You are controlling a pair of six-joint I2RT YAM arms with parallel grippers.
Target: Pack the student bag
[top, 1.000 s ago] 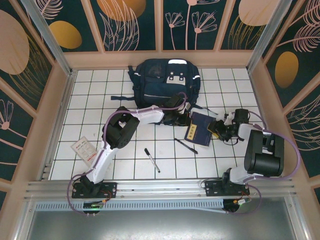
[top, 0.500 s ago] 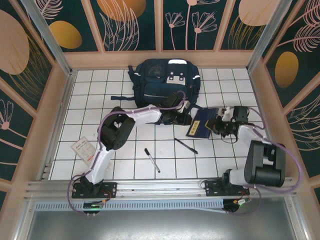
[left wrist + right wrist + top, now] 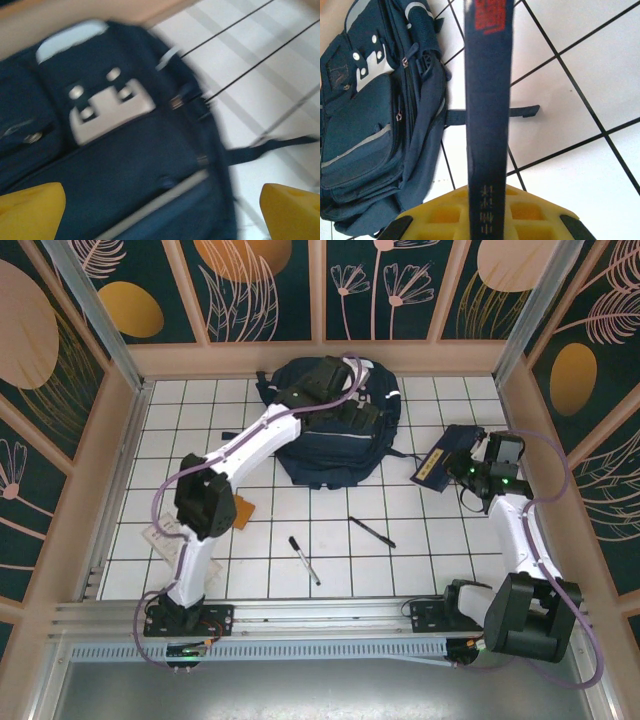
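Left jaws stand wide apart and grasp nothing, their yellow fingertips at the two lower corners of the blurred wrist view. The one backpack lies straight beneath them on the desk, its white patch in view. Right jaws are clenched on the one dark-blue notebook, which runs edge-on out from between the yellow pads. The backpack sits off to their left, apart from the notebook, and one dark strap trails over the tiles behind the notebook.

Two pens lie on the desk, nearer the arm bases than either jaws: a black one and a black-and-white one. One pale card lies well away from the left jaws, partly under the left arm.

White tiles with dark lines between them cover the desk. Wood-coloured frames and dark teal panels with orange ovals and pale leaf drawings wall it on three sides.
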